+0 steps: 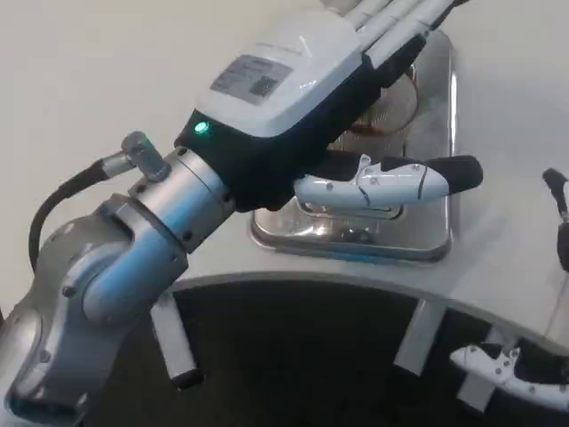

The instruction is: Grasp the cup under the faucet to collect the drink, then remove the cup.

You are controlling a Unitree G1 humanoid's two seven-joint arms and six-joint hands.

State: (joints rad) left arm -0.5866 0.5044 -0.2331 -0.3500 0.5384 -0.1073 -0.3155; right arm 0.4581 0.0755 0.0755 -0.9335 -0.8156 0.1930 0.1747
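Observation:
My left hand reaches far forward over a silver drip tray. Its fingers stretch straight toward the top edge of the picture, and its thumb sticks out to the right, well apart from them. A clear cup with brown drink in it shows partly behind the fingers, standing on the tray. The thumb is not touching the cup, and the hand hides most of it. At the lower right edge, part of my right hand shows below the table's rim. How its fingers lie is unclear.
The white table has a curved front edge close to me, with dark floor below it. The tray stands just behind that edge. My left forearm crosses the left half of the picture.

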